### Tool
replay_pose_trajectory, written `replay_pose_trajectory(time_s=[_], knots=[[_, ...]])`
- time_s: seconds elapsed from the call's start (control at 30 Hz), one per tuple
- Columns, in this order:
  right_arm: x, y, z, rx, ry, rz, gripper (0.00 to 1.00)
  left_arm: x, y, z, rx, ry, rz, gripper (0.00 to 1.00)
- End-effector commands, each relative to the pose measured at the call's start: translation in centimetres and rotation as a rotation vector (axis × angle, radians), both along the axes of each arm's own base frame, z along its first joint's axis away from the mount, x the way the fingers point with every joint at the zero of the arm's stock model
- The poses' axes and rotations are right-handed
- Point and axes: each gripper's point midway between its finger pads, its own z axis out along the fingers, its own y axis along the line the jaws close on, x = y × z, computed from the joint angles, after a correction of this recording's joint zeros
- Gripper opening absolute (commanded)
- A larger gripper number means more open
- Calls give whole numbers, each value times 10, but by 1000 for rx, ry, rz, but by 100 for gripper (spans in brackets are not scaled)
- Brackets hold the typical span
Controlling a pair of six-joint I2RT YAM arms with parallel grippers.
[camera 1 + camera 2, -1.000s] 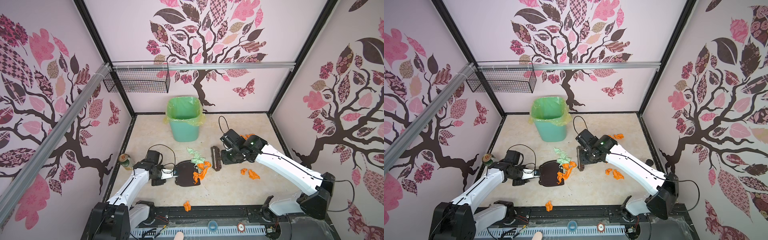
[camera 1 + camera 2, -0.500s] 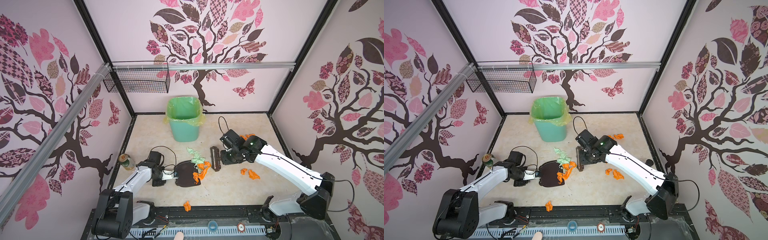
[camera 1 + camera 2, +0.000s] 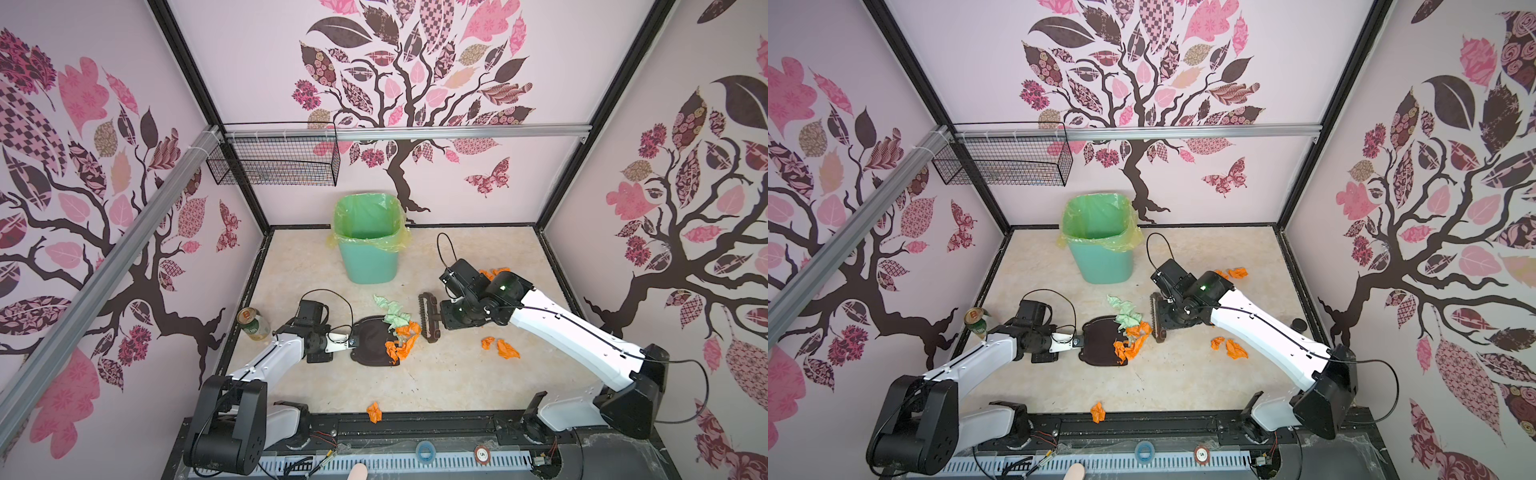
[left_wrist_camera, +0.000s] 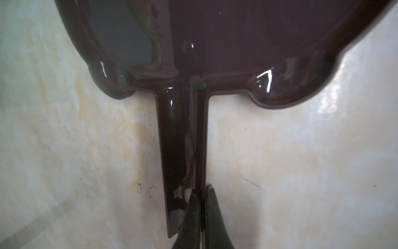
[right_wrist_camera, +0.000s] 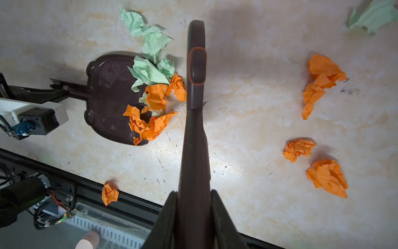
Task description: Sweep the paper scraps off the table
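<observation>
A dark brown dustpan (image 3: 372, 343) lies flat on the table (image 3: 457, 382). My left gripper (image 4: 201, 189) is shut on the thin rib of its handle (image 4: 183, 151). Orange and mint paper scraps (image 3: 401, 338) are heaped at the pan's mouth (image 5: 150, 97), partly on the pan. Just right of the heap stands a dark brush (image 3: 428, 318), with my right gripper (image 5: 193, 191) shut on its handle. Two more orange scraps (image 3: 500, 347) lie right of the brush, one (image 3: 372, 412) sits at the table's front edge, and others (image 3: 1235, 273) show behind the right arm.
A green bin (image 3: 368, 249) with a yellow-green liner stands at the back middle. A drink can (image 3: 253, 324) stands by the left wall near my left arm. A wire basket (image 3: 274, 162) hangs on the back rail. A black slotted rail (image 3: 415, 428) runs along the front.
My left gripper's jaws have closed onto the dustpan handle. The right arm, the brush and the scraps have stayed where they were.
</observation>
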Motion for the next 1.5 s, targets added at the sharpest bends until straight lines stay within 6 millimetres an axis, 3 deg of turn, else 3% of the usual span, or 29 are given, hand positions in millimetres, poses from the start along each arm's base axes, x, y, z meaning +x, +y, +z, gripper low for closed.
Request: replay_pose_trajectory(time_s=[0.0,0.27,0.43,0.53,0.83,1.07,1.33,1.47], knots=[[4,-13,7,-55,-27,-19,0,-52,9,-20,34,200,6,0],[17,-36,29,-209,-51,-45,0,-57,1,10,-14,204,-7,0],[4,-29,5,-281,125,37,0,-52,6,8,20,194,-11,0],[4,-26,1,-349,196,88,0,-44,13,2,60,172,2,0],[10,22,-6,-249,275,186,0,-16,19,2,89,74,50,0],[3,61,-12,-188,320,240,0,-10,18,15,88,49,52,0],[3,102,1,-55,327,265,0,-8,10,20,76,46,51,0],[2,110,11,-20,309,268,0,-7,10,19,77,49,53,0]])
